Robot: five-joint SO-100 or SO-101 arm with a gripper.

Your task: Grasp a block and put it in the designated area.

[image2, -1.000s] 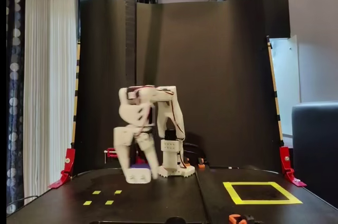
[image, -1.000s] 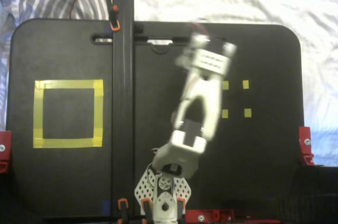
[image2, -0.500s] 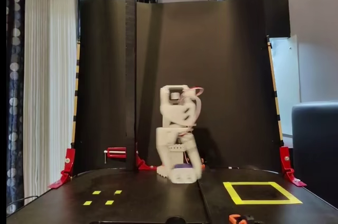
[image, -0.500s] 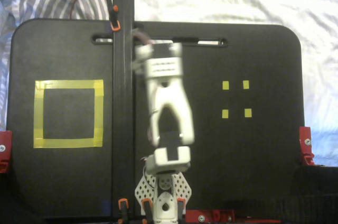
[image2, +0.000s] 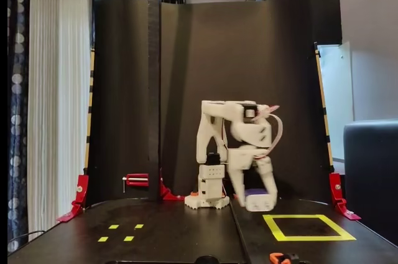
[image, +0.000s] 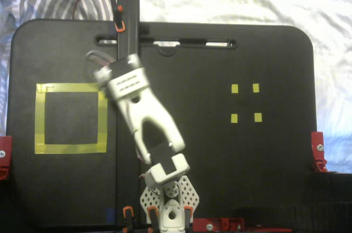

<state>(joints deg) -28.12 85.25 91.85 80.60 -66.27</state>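
Our hand (image2: 260, 200) is clamped on the block (image2: 254, 193), carried low just short of the area (image2: 309, 227). We judge the carry nearly done: we should bring the block fully inside the tape, lower it to the table (image: 264, 161), then release.

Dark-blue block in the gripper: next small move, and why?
Probably keep swinging toward the yellow tape square outline, then lower. In a fixed view the small dark-blue block sits in the white two-finger gripper, which is above the board, short of the outline's near edge. In the other fixed view the white arm only reaches the outline's corner, so releasing now would likely miss.
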